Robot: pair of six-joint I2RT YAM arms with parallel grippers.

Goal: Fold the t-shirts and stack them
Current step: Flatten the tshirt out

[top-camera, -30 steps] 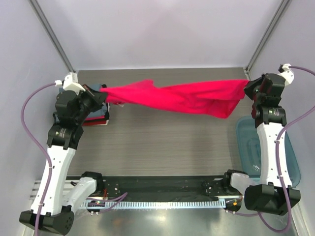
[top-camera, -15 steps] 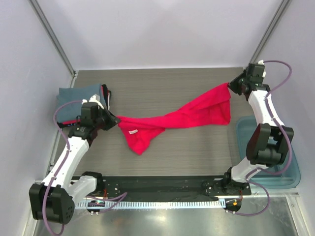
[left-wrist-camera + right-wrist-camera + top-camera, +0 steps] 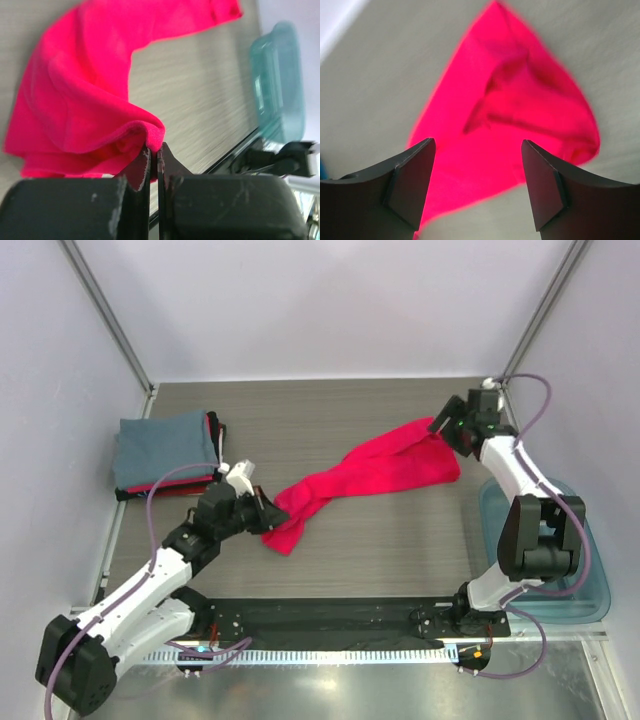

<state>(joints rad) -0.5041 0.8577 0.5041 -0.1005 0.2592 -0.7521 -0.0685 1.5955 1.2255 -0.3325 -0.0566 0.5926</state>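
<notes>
Left claw (image 3: 265,515): my jaws are pressed together on a fold of cloth at the near-left end of the red-pink t-shirt (image 3: 370,472). My wrist view shows the edge nipped at my left claw (image 3: 152,150).
Shirt condition: bunched and twisted into a rope on the table (image 3: 400,550), not spread flat.
Long axis: diagonal, rising from my left claw at near-left to my right claw at far-right.
Right claw (image 3: 443,430): jaws stand wide apart and grip nothing. The shirt's far-right end lies just past my right claw (image 3: 476,145), in line with the gap.
Judgement: my right arm is nearer that loose end, and I reckon a re-grip there must come before any spreading.
Folded stack (image 3: 165,445): blue-grey tee on top, at far-left, well apart from the shirt.
</notes>
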